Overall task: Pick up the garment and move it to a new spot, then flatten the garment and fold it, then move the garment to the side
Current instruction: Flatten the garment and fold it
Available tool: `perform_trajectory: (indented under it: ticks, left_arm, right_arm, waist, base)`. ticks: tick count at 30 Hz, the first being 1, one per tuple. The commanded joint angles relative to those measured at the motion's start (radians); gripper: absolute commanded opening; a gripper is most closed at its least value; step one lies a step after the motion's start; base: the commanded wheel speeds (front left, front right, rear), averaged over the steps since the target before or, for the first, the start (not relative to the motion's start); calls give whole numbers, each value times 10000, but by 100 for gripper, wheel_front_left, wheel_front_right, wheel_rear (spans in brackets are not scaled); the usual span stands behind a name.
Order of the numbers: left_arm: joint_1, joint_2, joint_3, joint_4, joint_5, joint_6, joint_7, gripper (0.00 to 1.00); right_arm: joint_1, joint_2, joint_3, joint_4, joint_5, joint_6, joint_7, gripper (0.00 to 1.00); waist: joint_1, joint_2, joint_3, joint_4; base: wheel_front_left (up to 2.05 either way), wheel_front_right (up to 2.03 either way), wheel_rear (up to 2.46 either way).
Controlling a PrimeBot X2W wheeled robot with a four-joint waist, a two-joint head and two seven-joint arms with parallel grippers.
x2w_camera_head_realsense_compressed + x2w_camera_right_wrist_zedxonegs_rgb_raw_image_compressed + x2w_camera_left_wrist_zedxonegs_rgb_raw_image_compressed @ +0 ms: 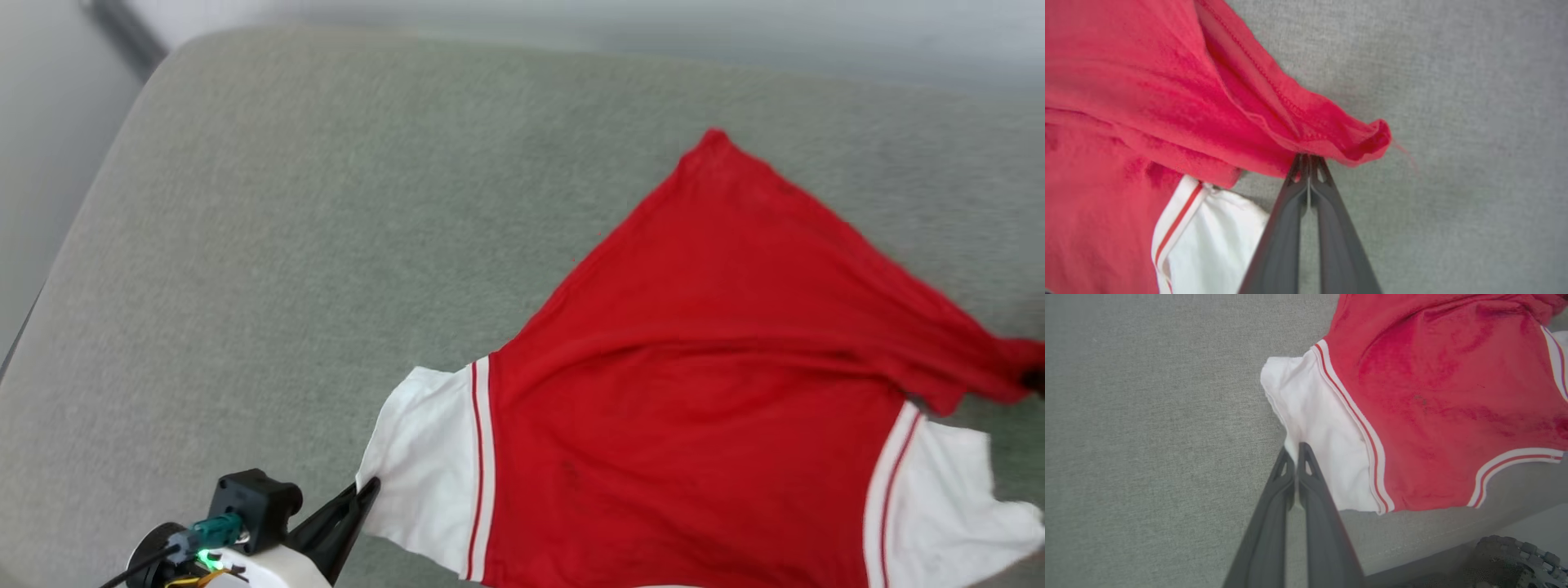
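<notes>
on grey cushion [286, 245], left tool [1295, 450] and right tool [1308, 160] pinch garment [694, 367].

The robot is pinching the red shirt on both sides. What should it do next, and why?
Probably keep hold of the sleeve with the left arm while the right pulls the red corner outward and lets go. The left fingers are shut on the white sleeve and the right fingers on a bunched red corner, so the garment is gripped at two ends while its middle lies on the grey cushion. Pulling the corner out would help spread it.
</notes>
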State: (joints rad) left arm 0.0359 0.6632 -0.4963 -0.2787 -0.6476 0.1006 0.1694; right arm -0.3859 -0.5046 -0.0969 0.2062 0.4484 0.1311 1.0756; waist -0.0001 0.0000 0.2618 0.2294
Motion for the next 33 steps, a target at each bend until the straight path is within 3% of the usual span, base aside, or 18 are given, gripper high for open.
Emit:
perform_trajectory:
  ticks: [1, 12, 19, 24, 25, 26, 33]
  left_arm:
    - [95, -52, 81, 11, -64, 54, -113, 0]
    - [616, -203, 329, -106, -396, 476, -372, 0]
    - [659, -387, 231, 76, -408, 553, -489, 0]
    - [682, -460, 192, 128, -476, 543, -525, 0]
    - [670, -458, 184, 131, -478, 536, -528, 0]
    - [648, -455, 179, 128, -472, 531, -531, 0]
    - [509, -496, 100, 9, -369, 517, -563, 0]
  right_arm:
    - [351, -132, 9, -197, 12, -7, -109, 0]
    - [3569, 804, -754, -2825, 588, -5, -430, 0]
    - [5002, 1608, -947, -3075, 576, -5, -656, 0]
    - [5324, 1685, -793, -2911, 455, -5, -815, 0]
    - [5252, 1659, -733, -2941, 488, -5, -857, 22]
    - [5148, 1657, -751, -2956, 543, -5, -860, 100]
    - [4295, 1057, -450, -3489, 948, -5, -761, 100]
  waist:
    - [1, 0, -638, -619]
    - [1, 0, -1424, -1387]
    - [1, 0, -1584, -1549]
    - [1, 0, -1585, -1580]
    - [1, 0, -1574, -1575]
    - [1, 0, -1556, -1562]
    - [1, 0, -1271, -1320]
  base:
    - [0, 0, 0]
    - [0, 0, 0]
    - [0, 0, 0]
    - [0, 0, 0]
    - [0, 0, 0]
    - [0, 0, 0]
    - [0, 0, 0]
